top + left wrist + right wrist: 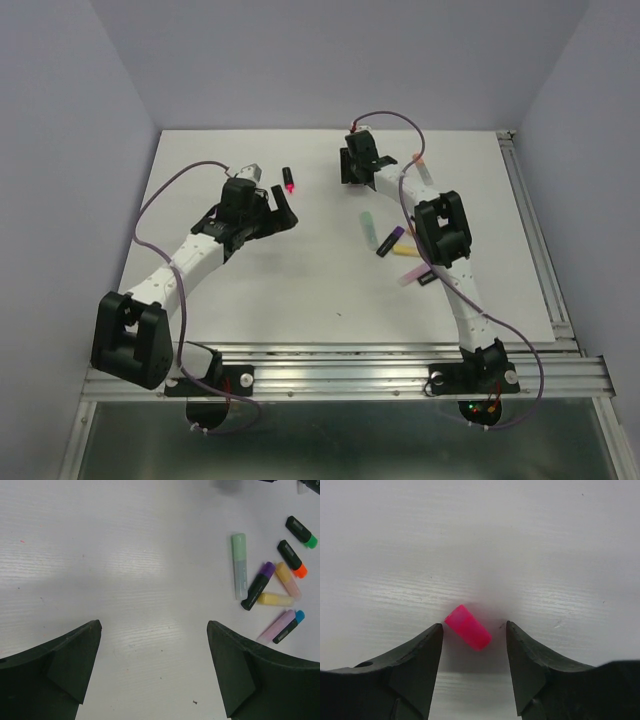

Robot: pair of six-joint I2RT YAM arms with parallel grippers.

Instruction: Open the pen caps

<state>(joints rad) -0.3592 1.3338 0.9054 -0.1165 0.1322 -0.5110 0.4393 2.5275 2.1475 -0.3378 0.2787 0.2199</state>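
One pink cap (pixel 468 627) is seen lying loose on the table (pixel 480 540) near the middle of its far edge. It lies between the partly spread jaws of the right gripper (pixel 474 626), by which nothing is held. The left gripper (pixel 154 625) is spread wide and empty. An uncapped black pen (pixel 288 180) is seen close by. The remaining pens (pixel 260 584), clustered toward the right edge, are judged still capped, so most of the task is left.

A white bench (pixel 300 290) with a faint grain is edged by a silver slotted rail (pixel 340 365) along its near side and a thinner side rail (pixel 540 250) at right, with plain pale walls (pixel 330 60) around.
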